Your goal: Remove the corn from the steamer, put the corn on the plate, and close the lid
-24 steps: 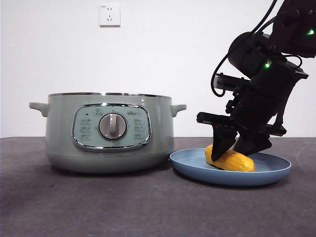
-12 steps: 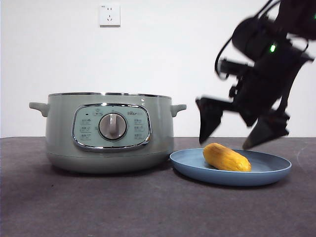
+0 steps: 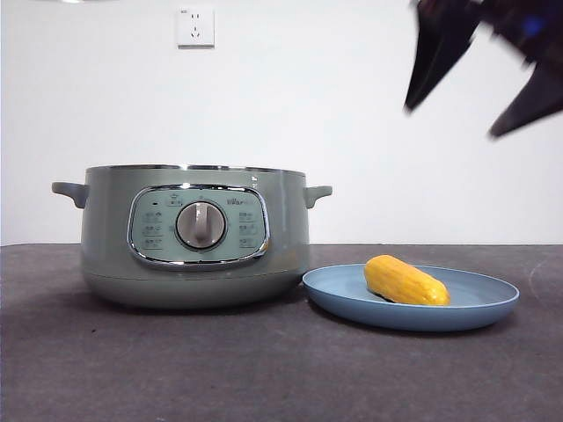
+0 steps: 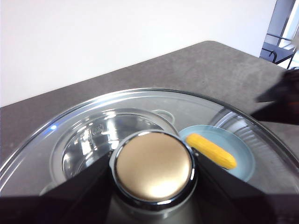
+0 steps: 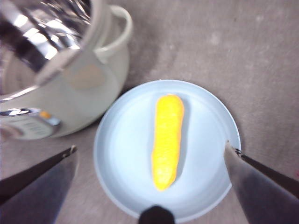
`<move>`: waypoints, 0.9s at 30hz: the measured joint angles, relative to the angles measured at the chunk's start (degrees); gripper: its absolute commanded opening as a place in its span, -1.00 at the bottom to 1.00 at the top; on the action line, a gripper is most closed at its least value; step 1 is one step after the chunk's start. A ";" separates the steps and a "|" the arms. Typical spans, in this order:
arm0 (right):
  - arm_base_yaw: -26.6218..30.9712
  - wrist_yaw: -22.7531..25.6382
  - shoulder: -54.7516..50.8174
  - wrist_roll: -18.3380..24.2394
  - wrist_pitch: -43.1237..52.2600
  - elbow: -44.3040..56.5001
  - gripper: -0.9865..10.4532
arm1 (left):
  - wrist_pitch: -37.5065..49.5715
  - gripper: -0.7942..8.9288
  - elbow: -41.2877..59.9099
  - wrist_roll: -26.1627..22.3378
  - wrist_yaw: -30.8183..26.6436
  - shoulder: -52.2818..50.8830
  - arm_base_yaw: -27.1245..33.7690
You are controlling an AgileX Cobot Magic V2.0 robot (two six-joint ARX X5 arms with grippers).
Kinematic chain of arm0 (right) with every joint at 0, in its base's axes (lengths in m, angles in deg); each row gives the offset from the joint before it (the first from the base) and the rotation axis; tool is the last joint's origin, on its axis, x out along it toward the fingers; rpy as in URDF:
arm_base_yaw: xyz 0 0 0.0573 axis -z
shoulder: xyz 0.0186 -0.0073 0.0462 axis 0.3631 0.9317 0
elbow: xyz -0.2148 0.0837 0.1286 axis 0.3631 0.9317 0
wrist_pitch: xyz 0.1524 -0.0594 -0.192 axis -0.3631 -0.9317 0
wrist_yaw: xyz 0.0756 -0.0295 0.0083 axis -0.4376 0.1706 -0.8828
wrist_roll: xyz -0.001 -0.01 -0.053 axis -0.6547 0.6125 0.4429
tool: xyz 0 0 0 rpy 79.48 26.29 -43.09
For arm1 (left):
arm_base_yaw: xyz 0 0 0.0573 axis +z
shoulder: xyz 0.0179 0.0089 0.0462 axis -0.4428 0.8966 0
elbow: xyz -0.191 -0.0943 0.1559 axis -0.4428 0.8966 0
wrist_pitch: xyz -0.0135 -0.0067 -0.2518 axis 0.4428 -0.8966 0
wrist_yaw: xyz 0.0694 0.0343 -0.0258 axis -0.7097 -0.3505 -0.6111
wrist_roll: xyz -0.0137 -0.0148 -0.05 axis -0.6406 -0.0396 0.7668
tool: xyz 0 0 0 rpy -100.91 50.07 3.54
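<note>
The yellow-orange corn (image 3: 406, 280) lies on its side in the light-blue plate (image 3: 493, 303), right of the sage-green steamer (image 3: 198, 233), which stands without its lid. High above the plate, my right gripper (image 3: 450, 123) hangs open and empty; its wrist view looks straight down on the corn (image 5: 167, 140) and plate (image 5: 121, 154). My left gripper (image 4: 153, 161) is shut on the knob (image 4: 154, 173) of the glass lid (image 4: 93, 121), held in the air over the steamer. Through the glass show the corn (image 4: 210, 150) and plate (image 4: 243, 161).
A dark grey table (image 3: 264, 369) carries the steamer and plate, with a white wall and a socket (image 3: 195, 26) behind. The steamer's side handle (image 3: 318, 193) reaches toward the plate. The right arm shows as a dark blur (image 4: 280, 98) in the left wrist view.
My right gripper has let go of the corn, opened wide and risen from the plate to the upper right. The corn stays lying on the plate.
</note>
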 measured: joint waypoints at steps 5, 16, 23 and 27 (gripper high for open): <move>0.00 -0.02 -10.40 0.02 -6.93 0.00 0.22 | 9.07 -0.85 0.00 -0.66 0.00 10.64 0.00; -0.02 -0.02 -24.09 0.17 -18.03 0.00 0.22 | 28.11 -0.85 0.00 -1.09 0.02 28.63 0.00; -0.02 -0.02 -25.88 0.15 -21.27 0.00 0.22 | 34.51 -0.85 0.00 -1.11 -0.15 37.27 0.00; -0.02 -0.02 -25.81 0.17 -21.70 0.00 0.22 | 35.71 -0.85 0.00 -1.09 -0.20 40.96 0.00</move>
